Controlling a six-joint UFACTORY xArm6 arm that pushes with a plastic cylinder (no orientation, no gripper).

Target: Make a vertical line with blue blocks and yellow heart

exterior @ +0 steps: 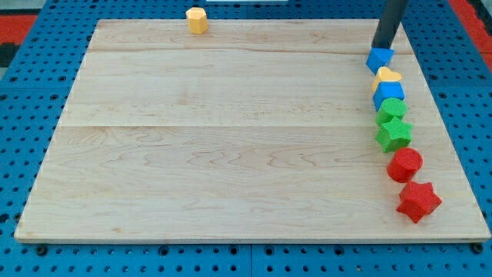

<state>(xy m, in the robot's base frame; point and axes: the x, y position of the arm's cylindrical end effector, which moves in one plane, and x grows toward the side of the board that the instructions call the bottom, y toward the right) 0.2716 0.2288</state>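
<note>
A column of blocks runs down the view's right side of the wooden board (pixel 231 131). From the top: a blue block (pixel 379 59), a yellow heart (pixel 387 76), a second blue block (pixel 390 93). The heart touches the lower blue block; the upper blue block sits slightly left of it. My tip (pixel 380 46) is the end of a dark rod coming down from the view's top right. It stands right at the upper edge of the top blue block, touching or nearly touching it.
Below the blue blocks follow a green block (pixel 392 110), a green star (pixel 394 134), a red cylinder (pixel 404 164) and a red star (pixel 418 201). A yellow hexagonal block (pixel 197 20) sits alone at the board's top edge, left of centre.
</note>
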